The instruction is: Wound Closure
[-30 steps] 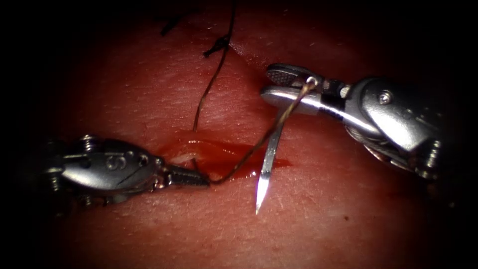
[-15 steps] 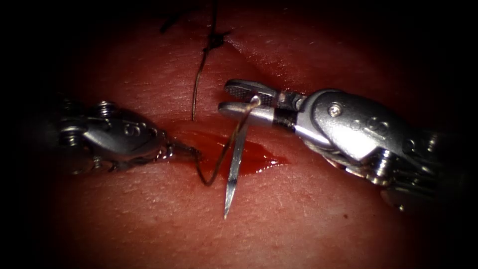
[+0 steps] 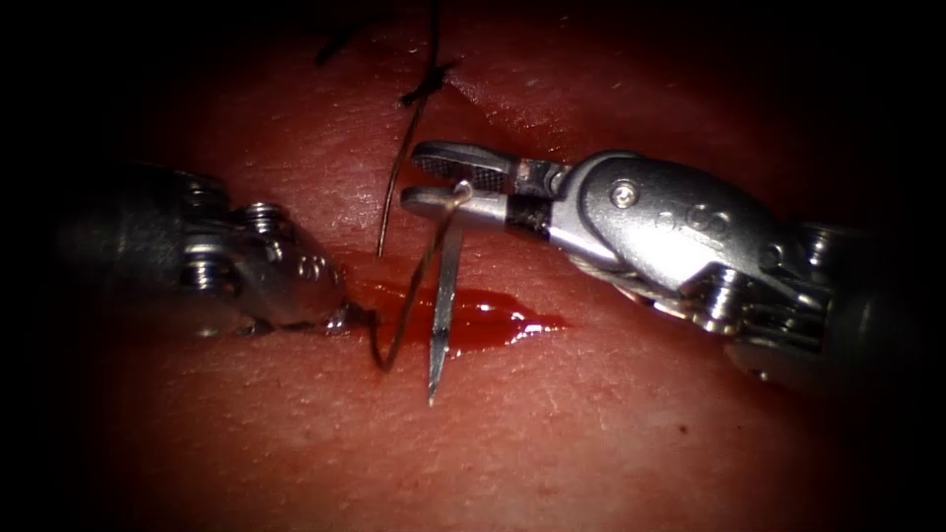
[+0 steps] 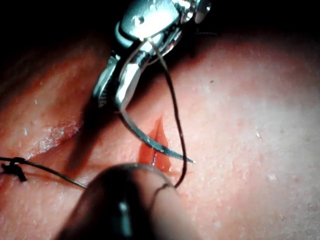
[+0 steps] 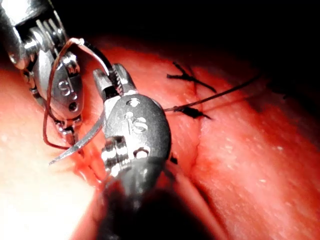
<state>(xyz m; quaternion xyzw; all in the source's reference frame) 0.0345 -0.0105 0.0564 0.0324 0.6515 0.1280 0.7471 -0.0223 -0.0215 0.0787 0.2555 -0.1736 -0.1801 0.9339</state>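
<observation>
Two dark knotted stitches (image 3: pixel 426 87) tied; right hand (image 3: pixel 434 182) clamped the curved steel needle (image 3: pixel 440 310) near its tail, free of tissue; left hand (image 3: pixel 347 317) pinched brown thread (image 3: pixel 399 330); red cut (image 3: pixel 473 323) remained open.

thread (image 3: pixel 432 30) cut off at top edge, left claw (image 3: pixel 347 317) tips indistinct

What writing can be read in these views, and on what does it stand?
"IS": on the right gripper, right wrist view.
"IS": on the left gripper, same view.
Endoscope view: engraved marks on both grippers, faint but readable as "IS".
Right gripper holds the needle near its thread end, clear of the tissue; left gripper holds the thread.
</observation>
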